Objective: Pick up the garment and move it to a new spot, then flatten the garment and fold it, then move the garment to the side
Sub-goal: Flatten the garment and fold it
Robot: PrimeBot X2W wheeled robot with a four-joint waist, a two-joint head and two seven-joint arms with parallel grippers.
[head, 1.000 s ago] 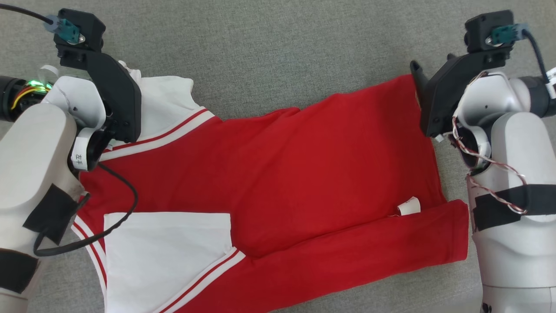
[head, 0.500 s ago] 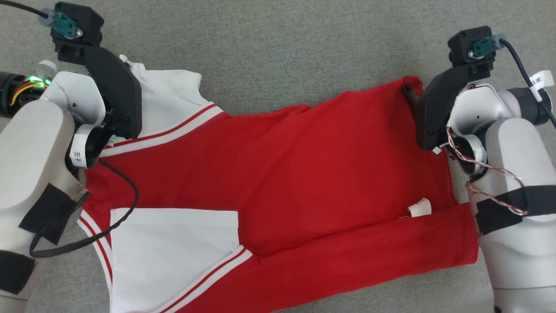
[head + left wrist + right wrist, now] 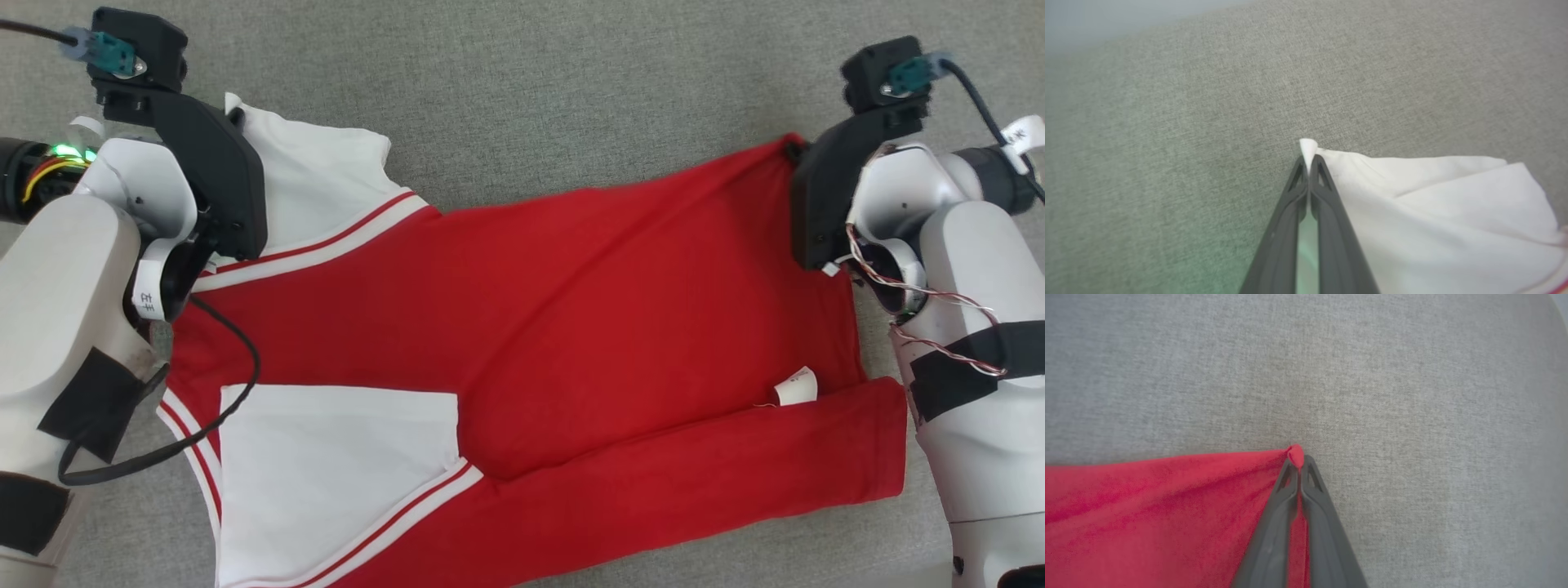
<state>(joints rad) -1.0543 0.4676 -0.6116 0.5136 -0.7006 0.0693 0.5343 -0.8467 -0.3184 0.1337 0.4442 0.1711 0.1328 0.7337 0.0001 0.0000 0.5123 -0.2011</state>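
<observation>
Grey cloth surface (image 3: 531,98) holds the red and white garment (image 3: 571,310), spread out wide. Left gripper (image 3: 1308,163) pinches its white corner. Right gripper (image 3: 1299,459), open a moment ago, now bites the red corner, so 2 corners are held, ready for folding

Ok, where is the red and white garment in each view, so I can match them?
Head view: garment spread across the middle, between both arms.
Left wrist view: its white corner at lower right, pinched in the left gripper.
Right wrist view: its red corner at lower left, pinched in the right gripper.
Shared landmark: the grey woven surface under it.
</observation>
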